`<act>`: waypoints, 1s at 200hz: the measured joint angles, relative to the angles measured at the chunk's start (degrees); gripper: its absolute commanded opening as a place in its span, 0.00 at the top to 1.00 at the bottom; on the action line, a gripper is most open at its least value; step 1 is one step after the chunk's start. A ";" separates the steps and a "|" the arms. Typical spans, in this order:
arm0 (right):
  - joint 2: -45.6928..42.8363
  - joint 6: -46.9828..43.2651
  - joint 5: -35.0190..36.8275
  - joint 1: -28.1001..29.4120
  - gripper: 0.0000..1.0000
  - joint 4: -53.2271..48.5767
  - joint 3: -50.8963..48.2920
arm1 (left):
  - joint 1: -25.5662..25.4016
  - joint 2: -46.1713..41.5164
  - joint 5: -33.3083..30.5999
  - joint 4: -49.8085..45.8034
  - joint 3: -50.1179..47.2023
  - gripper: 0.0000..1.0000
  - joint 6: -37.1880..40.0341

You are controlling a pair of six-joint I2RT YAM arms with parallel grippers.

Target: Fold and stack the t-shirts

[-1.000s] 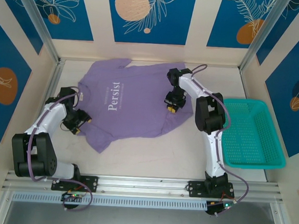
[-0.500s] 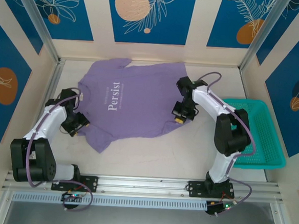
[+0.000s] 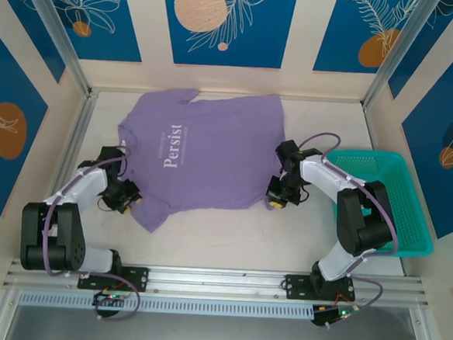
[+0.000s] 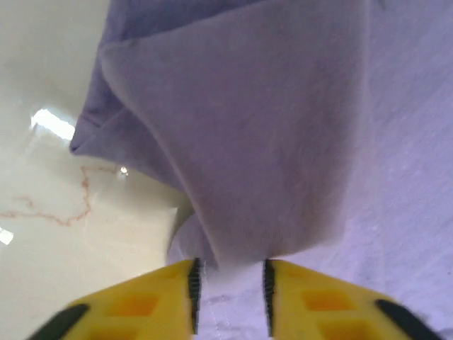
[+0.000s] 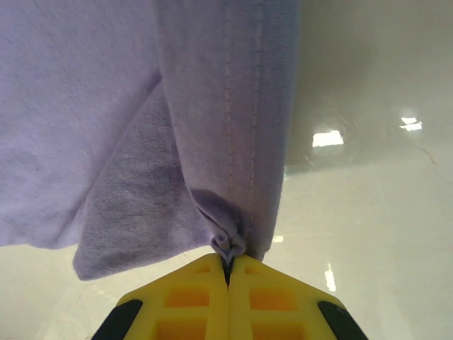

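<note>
T-shirt (image 3: 204, 157) flat, print up, far-centre of table (image 3: 207, 227); long axis left-right, collar left, hem right. Right gripper (image 5: 228, 273) pinched tight on near hem corner. Left gripper (image 4: 228, 283) narrow, near sleeve fold filling gap. Body lying far of both grips.

A pale, glossy table (image 3: 206, 239) is seen. A lavender-purple t-shirt (image 3: 212, 149) is spread on it toward the far side, lettering facing up, with only the near hem corner held. A teal mesh basket (image 3: 403, 198) is set at the right edge.
</note>
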 measured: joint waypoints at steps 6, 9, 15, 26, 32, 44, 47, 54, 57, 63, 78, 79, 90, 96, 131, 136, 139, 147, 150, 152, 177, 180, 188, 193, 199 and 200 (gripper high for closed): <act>-0.31 -0.22 -0.15 -0.11 1.00 0.42 -0.24 | 0.00 0.00 0.15 0.13 0.00 0.93 0.13; -0.44 -0.39 -0.31 -0.15 1.00 0.52 -0.35 | 0.00 0.00 0.24 0.26 0.00 0.94 -0.15; -0.70 -0.44 -0.37 -0.26 1.00 0.68 -0.48 | 0.00 0.00 0.33 0.35 0.00 0.97 -0.02; -1.33 -0.66 -0.72 -0.63 1.00 1.09 -0.76 | -0.07 -0.02 0.33 0.31 0.00 1.00 0.17; -1.60 -0.79 -0.94 -0.83 1.00 1.42 -0.96 | -0.11 -0.04 0.33 0.17 0.00 1.00 0.20; -2.01 -0.83 -1.16 -1.20 1.00 1.75 -1.31 | -0.28 -0.07 0.20 -0.85 0.09 1.00 -0.02; -2.05 -0.83 -1.22 -1.27 1.00 1.75 -1.36 | -0.33 -0.07 0.13 -1.22 0.13 1.00 -0.02; -2.19 -0.83 -1.40 -1.44 1.00 1.86 -1.51 | -0.48 -0.07 0.04 -2.27 0.33 1.00 -0.04; -2.23 -0.85 -1.44 -1.49 1.00 1.92 -1.55 | -0.68 -0.07 -0.11 -3.04 0.48 1.00 -0.07; -2.25 -0.94 -1.60 -1.60 1.00 1.92 -1.62 | -1.07 -0.07 -0.33 -4.46 0.90 1.00 -0.20; -2.25 -1.07 -2.03 -1.86 1.00 2.01 -1.81 | -2.73 -0.28 -0.74 -8.94 2.49 1.00 -0.90; -2.27 -1.11 -2.08 -1.88 1.00 2.05 -1.86 | -2.73 -0.28 -0.74 -8.94 2.49 1.00 -0.90; -2.36 -1.29 -2.45 -2.03 1.00 2.14 -2.16 | -4.15 -0.94 -0.70 -11.98 3.41 1.00 -1.57; -2.43 -1.42 -2.51 -2.14 1.00 2.16 -2.36 | -4.85 -1.46 -0.63 -13.38 3.61 1.00 -2.03; -2.54 -1.42 -2.67 -3.26 1.00 1.38 -2.56 | -8.98 -6.12 1.62 -21.29 3.32 1.00 -6.08; -2.54 -1.42 -2.67 -3.45 1.00 1.29 -2.56 | -9.25 -6.88 2.14 -21.90 3.04 1.00 -6.56; -2.54 -1.42 -2.69 -3.56 1.00 1.22 -2.56 | -9.33 -7.21 2.40 -22.18 2.82 1.00 -6.71; -2.54 -1.42 -2.69 -3.93 1.00 1.16 -2.67 | -9.46 -7.87 3.10 -23.08 2.23 0.93 -7.58; -2.54 -1.42 -2.69 -4.07 1.00 1.05 -2.73 | -9.49 -8.04 3.45 -23.50 1.90 0.89 -7.65; -2.54 -1.42 -2.69 -4.13 1.00 1.01 -2.78 | -9.49 -8.04 3.54 -23.63 1.75 0.86 -7.82; -2.54 -1.42 -2.64 -4.98 1.00 -0.11 -3.21 | -9.66 -7.04 5.35 -25.64 0.20 0.39 -9.05; -2.54 -1.40 -2.64 -5.09 1.00 -0.28 -3.21 | -9.66 -6.86 5.40 -25.86 0.20 0.36 -9.14; -2.54 -1.42 -2.64 -5.42 1.00 -0.57 -3.21 | -9.70 -6.56 5.35 -26.43 0.33 0.30 -9.53; -2.56 -1.42 -2.67 -5.66 1.00 -0.68 -3.21 | -9.70 -6.47 5.25 -26.95 0.63 0.28 -9.33; -2.56 -1.42 -2.67 -5.90 1.00 -0.81 -3.21 | -9.70 -6.43 5.03 -27.61 1.20 0.28 -9.79; -2.54 -1.40 -2.67 -5.95 1.00 -0.83 -3.21 | -9.70 -6.43 4.94 -27.71 1.33 0.28 -9.73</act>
